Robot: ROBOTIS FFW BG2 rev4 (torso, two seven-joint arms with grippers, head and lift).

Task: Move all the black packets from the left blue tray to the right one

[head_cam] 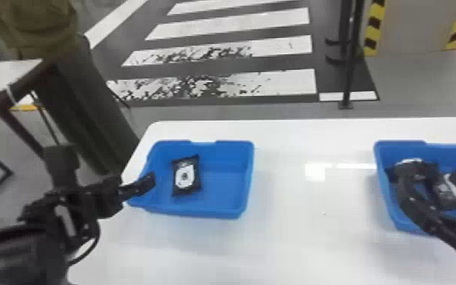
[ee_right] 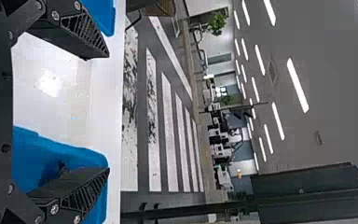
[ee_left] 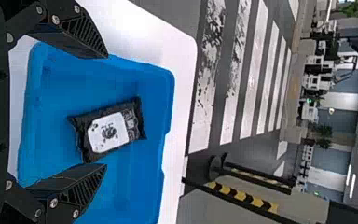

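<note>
I judge the black packet light, soft and perhaps slippery, so I'd pinch its long sides at mid-length. It lies in the left blue tray, left of centre, near the counter's left edge. My left pincer is spread wide, like the right pincer. The left wrist view gives me both left fingers' ribbing; the head view adds black packets in the right tray.

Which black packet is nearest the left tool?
The packet lying alone in the left blue tray, white label facing up; the other packets lie in the right blue tray.
</note>
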